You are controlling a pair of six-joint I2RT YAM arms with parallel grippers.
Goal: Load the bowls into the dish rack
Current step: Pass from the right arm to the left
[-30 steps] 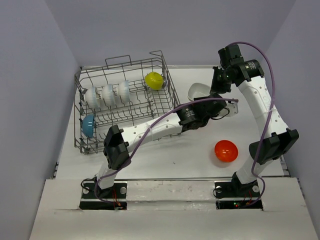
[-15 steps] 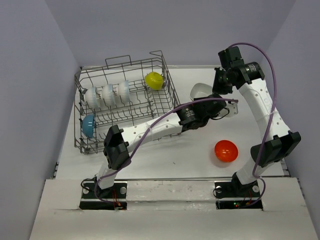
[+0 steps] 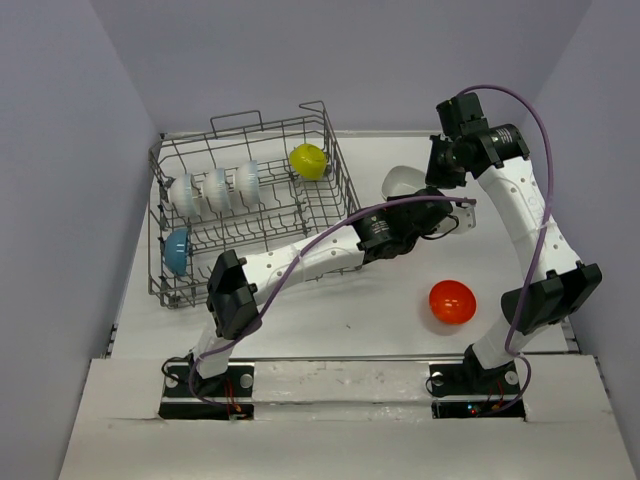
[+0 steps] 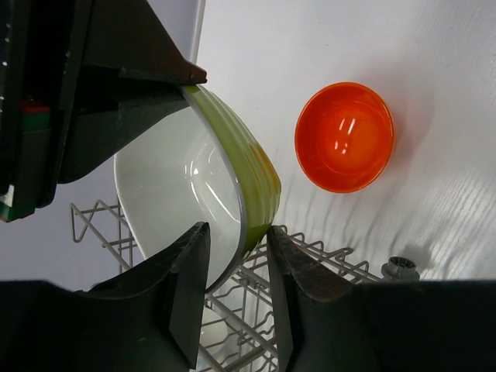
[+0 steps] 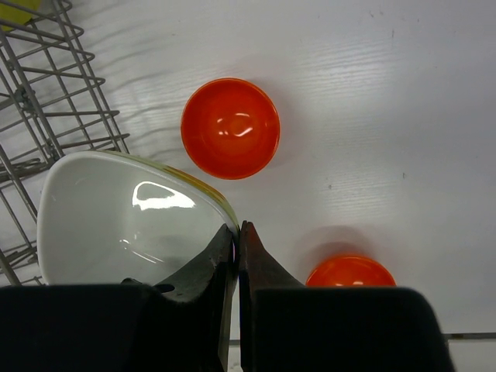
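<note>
My right gripper [image 5: 236,226] is shut on the rim of a bowl [image 5: 124,217] that is white inside and yellow-green outside, held above the table right of the dish rack [image 3: 250,205]. My left gripper [image 4: 239,232] is open, with one jaw on each side of that bowl's [image 4: 178,186] opposite rim. In the top view the bowl [image 3: 398,182] sits between the left gripper [image 3: 420,203] and the right gripper [image 3: 432,182]. The rack holds three white bowls [image 3: 217,188], a yellow-green one [image 3: 308,160] and a blue one [image 3: 175,250]. An orange-red bowl [image 3: 452,301] lies on the table.
The right wrist view shows two orange-red bowls on the table, one [image 5: 230,128] under the held bowl's far side and one [image 5: 350,271] nearer. The rack's wire wall [image 5: 46,101] stands just left of the held bowl. Grey walls close in both sides.
The right arm and the held bowl shifted slightly right a second ago. Since then nothing has visibly moved.
</note>
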